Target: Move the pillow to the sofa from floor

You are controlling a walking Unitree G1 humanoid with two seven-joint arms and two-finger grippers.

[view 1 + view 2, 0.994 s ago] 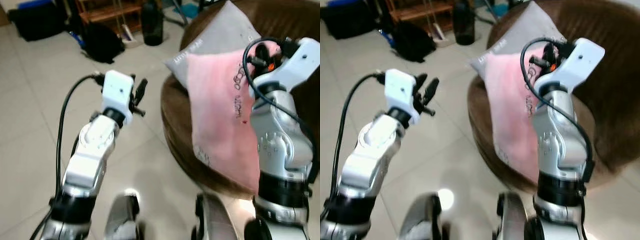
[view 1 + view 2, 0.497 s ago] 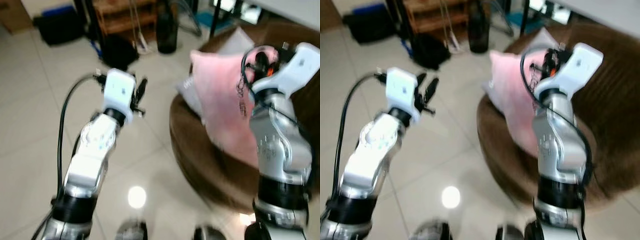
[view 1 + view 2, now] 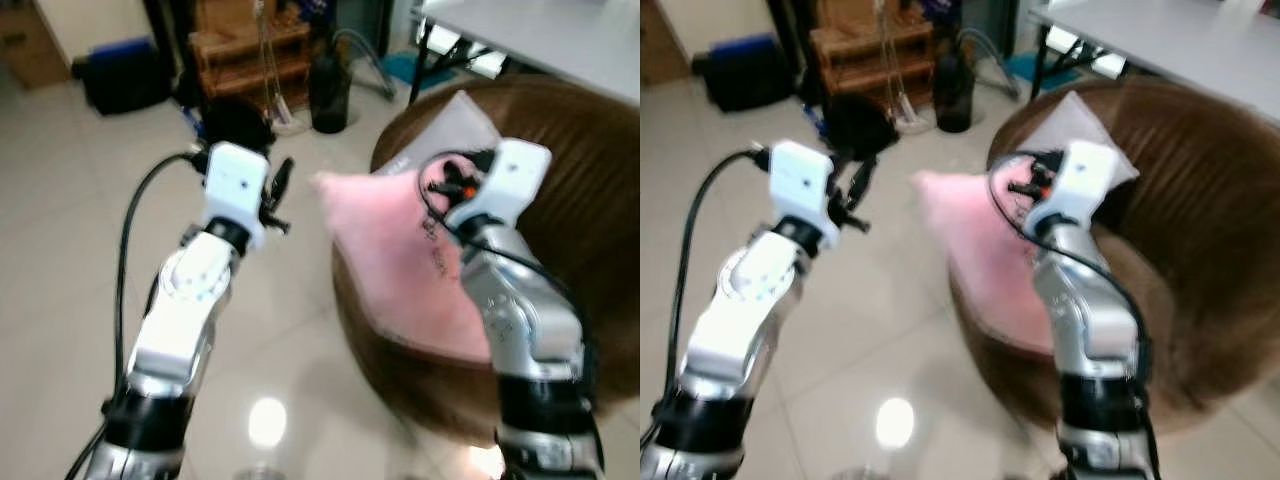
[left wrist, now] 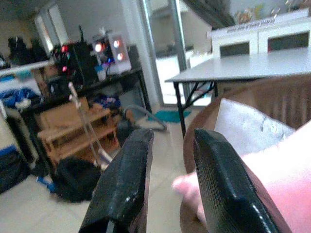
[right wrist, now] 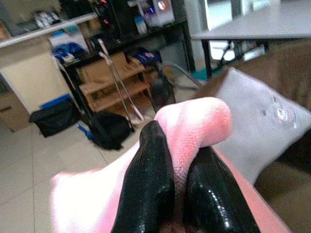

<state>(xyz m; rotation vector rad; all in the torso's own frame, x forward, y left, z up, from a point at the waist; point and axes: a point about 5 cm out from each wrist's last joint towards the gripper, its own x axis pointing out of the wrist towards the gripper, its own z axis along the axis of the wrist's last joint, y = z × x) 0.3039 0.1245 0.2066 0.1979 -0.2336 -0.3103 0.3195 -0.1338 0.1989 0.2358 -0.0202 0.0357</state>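
A pink pillow lies tilted over the front edge of the round brown sofa, one corner sticking out to the left above the floor. My right gripper is shut on a fold of that pillow, and its wrist hovers over the seat. Behind it, a grey pillow leans on the sofa. My left gripper is raised over the tiled floor, left of the pillow. Its fingers stand open with nothing between them.
A wooden shelf, a black bag and a dark bottle stand on the floor beyond the sofa. Another black bag sits at the far left. A white table stands behind the sofa. Tiled floor spreads to the left.
My right arm has swung higher and leftward with the pink pillow, which went from hanging upright to lying flatter over the sofa's front. The camera has tilted up. My left arm has risen.
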